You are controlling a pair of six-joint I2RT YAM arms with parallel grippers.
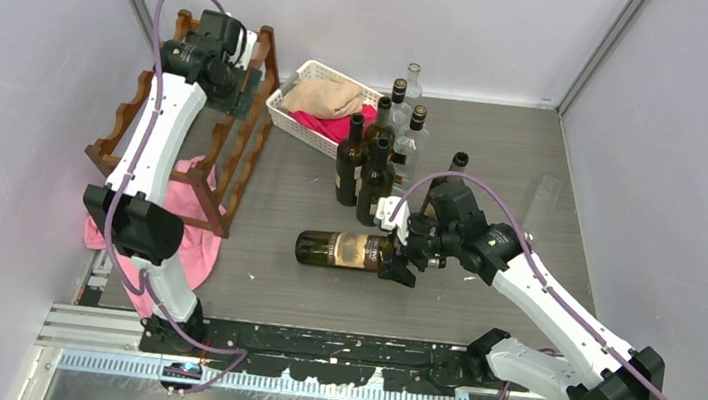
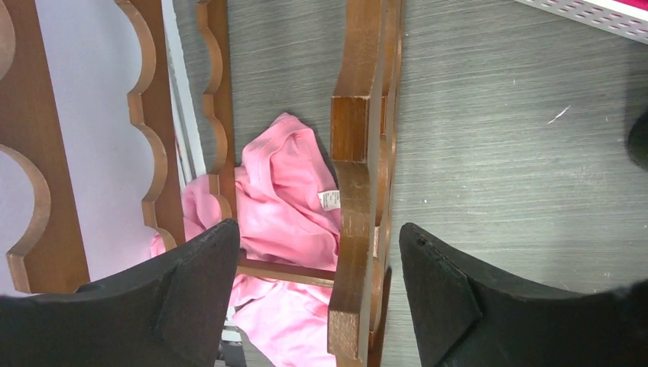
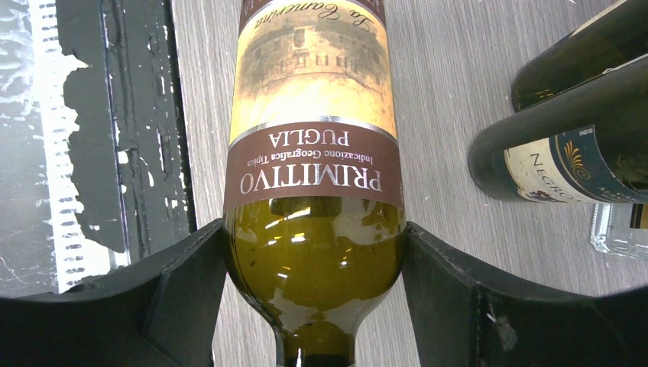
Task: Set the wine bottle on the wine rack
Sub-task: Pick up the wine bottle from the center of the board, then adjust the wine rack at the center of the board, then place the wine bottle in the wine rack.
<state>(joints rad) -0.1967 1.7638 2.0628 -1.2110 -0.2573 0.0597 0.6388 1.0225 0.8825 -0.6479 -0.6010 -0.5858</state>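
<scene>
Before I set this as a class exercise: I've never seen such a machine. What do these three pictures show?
Two robot arms are bolted to a grey table. The wide picture looks down from above; the other two come from cameras on each wrist. The left arm's fingers stand open above a wooden wine rack, a pink cloth beneath it. The right arm's fingers press both sides of a wine bottle held above the table. Nearby, other bottles stand beside a white basket of cloths.
</scene>
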